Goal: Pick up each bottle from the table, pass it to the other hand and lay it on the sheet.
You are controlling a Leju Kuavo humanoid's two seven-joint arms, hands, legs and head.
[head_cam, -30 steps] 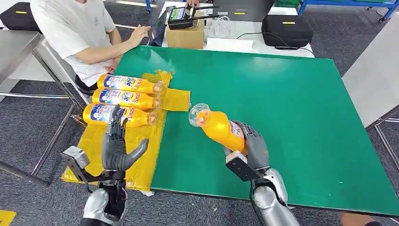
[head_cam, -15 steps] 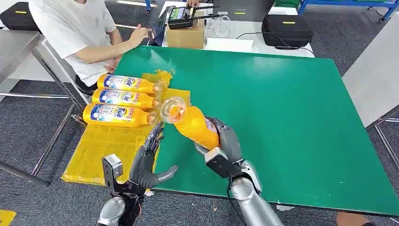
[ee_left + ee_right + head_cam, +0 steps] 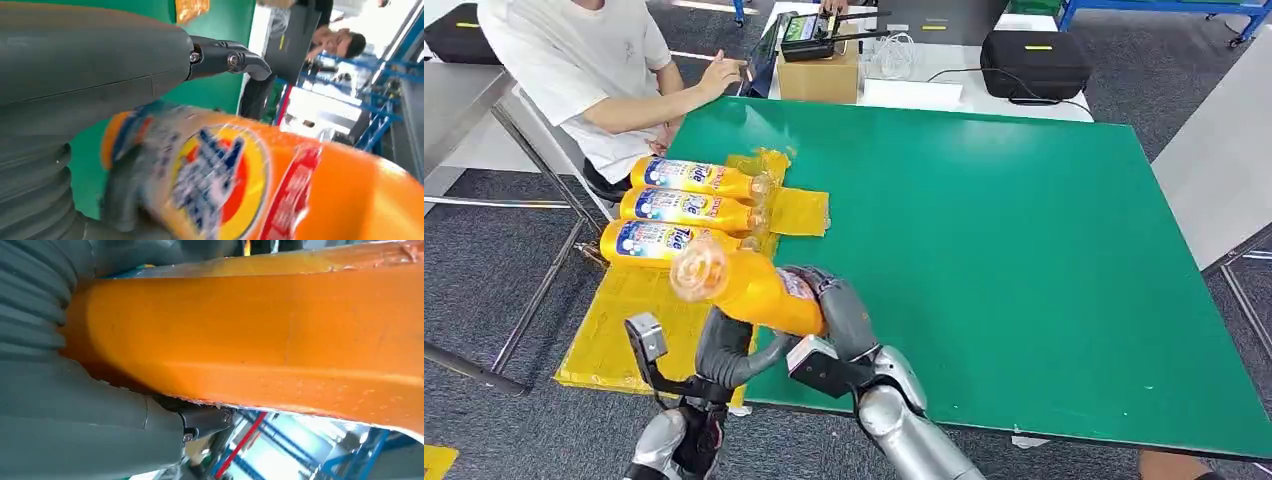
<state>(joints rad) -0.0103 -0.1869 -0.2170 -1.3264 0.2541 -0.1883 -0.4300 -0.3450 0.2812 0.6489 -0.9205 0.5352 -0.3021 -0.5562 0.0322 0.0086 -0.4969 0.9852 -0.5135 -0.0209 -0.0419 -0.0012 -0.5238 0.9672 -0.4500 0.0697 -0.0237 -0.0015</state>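
My right hand (image 3: 844, 315) grips an orange detergent bottle (image 3: 754, 290) by its base, tilted, with its clear cap toward the yellow sheet (image 3: 639, 310). It hangs over the green table's (image 3: 984, 220) front left corner. My left hand (image 3: 724, 350) sits just under the bottle, thumb stretched out beneath it; its fingers are hidden behind the bottle. In the left wrist view the bottle's label (image 3: 250, 190) lies across the palm while the thumb (image 3: 100, 55) stands apart from it. The right wrist view shows the bottle (image 3: 275, 340) held against the hand (image 3: 60, 415). Three bottles (image 3: 686, 208) lie side by side on the sheet.
A person (image 3: 594, 70) in a white shirt sits at the table's far left corner, one hand near its edge. A cardboard box (image 3: 819, 75) and a black case (image 3: 1034, 62) stand on the white table behind. A metal table (image 3: 464, 100) is at left, a grey one (image 3: 1224, 160) at right.
My right hand has carried the bottle left from the table's middle to the front left corner. My left hand has moved right and come in under the bottle.
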